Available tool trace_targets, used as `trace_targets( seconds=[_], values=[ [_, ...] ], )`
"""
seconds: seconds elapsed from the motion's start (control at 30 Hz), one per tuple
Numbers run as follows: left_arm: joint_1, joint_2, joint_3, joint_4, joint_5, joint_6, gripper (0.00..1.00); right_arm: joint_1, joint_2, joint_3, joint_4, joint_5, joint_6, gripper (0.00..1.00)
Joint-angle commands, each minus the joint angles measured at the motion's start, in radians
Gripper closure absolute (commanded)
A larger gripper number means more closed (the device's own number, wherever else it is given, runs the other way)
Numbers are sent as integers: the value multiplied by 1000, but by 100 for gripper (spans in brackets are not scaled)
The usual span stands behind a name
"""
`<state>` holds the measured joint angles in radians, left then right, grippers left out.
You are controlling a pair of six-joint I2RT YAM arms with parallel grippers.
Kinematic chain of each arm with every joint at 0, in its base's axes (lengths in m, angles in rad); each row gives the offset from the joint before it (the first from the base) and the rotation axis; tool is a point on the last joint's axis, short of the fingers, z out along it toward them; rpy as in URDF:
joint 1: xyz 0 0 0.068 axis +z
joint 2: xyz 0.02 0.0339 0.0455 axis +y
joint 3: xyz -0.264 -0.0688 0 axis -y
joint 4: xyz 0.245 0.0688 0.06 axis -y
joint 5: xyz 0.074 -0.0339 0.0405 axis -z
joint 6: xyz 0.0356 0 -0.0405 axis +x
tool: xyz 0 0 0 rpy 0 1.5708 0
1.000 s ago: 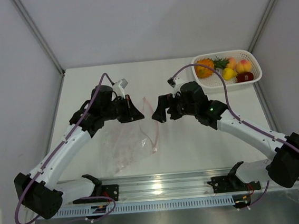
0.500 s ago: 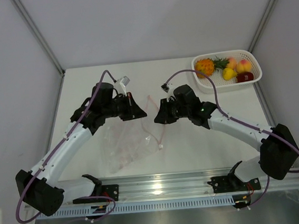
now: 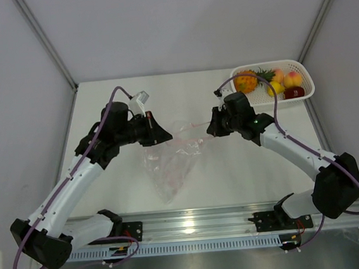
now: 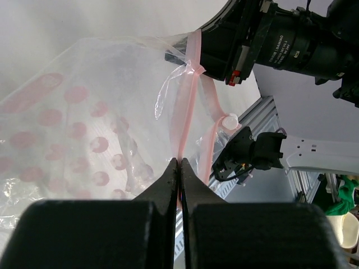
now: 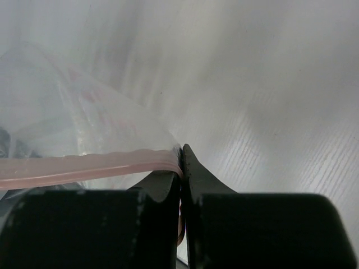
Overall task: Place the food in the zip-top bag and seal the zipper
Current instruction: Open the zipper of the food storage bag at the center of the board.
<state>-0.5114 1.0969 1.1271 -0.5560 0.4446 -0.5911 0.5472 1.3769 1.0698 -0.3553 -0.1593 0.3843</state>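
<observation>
Zipper (image 4: pixel 190 106) pinched in left claw (image 4: pixel 179 162) (food (image 3: pixel 275 82) overhead only).

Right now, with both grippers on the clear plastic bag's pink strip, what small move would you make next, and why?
Probably bring the two grippers slightly closer so the mouth slackens and gapes. The left gripper and right gripper are both shut on the pink strip, the clear plastic bag hangs empty, and the toy fruits sit in the white mesh basket.

The white table (image 3: pixel 247 172) carries a white mesh basket (image 3: pixel 311 80), standing at its far right corner, near the wall.
</observation>
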Motion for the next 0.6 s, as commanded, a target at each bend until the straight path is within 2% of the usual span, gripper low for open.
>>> trace_targets(
  seconds=[0.0, 0.07, 0.17, 0.27, 0.33, 0.37, 0.4, 0.43, 0.47, 0.57],
  values=[
    [10, -2, 30, 30, 35, -6, 99, -13, -27, -2, -24, -2, -35, 96],
    [10, 9, 16, 59, 52, -25, 100, -1, -18, 8, -31, 0, -41, 94],
    [10, 44, 33, 85, 72, -32, 99, 25, -15, 39, -65, 29, -67, 82],
    [10, 73, 53, 93, 71, -33, 99, 33, -47, 68, -97, 60, -78, 50],
    [10, 89, 71, 103, 60, -35, 100, 33, -68, 84, -108, 58, -84, 39],
    [10, 103, 72, 107, 59, -36, 100, 31, -78, 102, -120, 60, -84, 27],
    [10, 110, 79, 110, 57, -36, 99, 31, -99, 113, -131, 58, -85, 20],
    [10, 121, 88, 113, 51, -36, 100, 31, -110, 123, -137, 52, -85, 16],
    [10, 136, 95, 116, 46, -36, 99, 30, -120, 149, -154, 52, -85, 1],
    [11, 158, 114, 113, 23, -32, 99, 22, -174, 188, -169, 56, -70, 1]
  ],
)
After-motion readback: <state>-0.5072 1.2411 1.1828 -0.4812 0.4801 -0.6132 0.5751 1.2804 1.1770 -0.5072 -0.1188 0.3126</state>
